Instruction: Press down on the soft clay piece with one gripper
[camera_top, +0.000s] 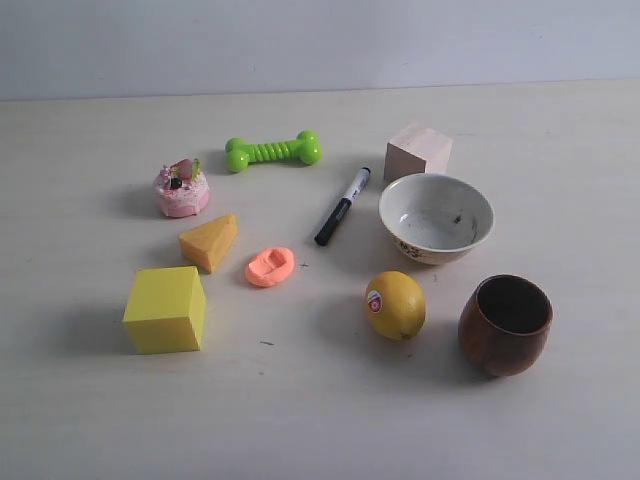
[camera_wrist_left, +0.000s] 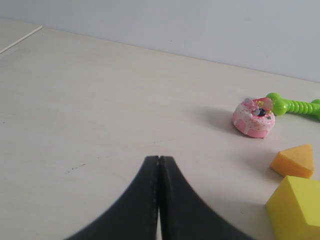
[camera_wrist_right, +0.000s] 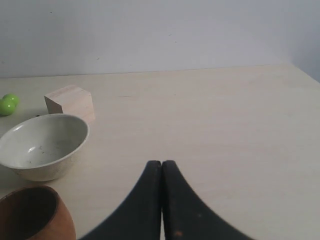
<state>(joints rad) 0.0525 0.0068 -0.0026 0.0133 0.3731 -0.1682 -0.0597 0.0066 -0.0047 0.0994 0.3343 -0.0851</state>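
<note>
The soft clay piece lies on the table as a flattened salmon-orange patty with a dent, between the orange-yellow wedge and the lemon. It shows in the exterior view only. No arm or gripper appears in that view. My left gripper is shut with nothing in it, over bare table away from the pink toy cake. My right gripper is shut and empty too, beside the white bowl and above bare table.
A yellow cube, green dumbbell toy, black marker, wooden block, white bowl and brown wooden cup stand around the clay. The table's left edge shows in the left wrist view.
</note>
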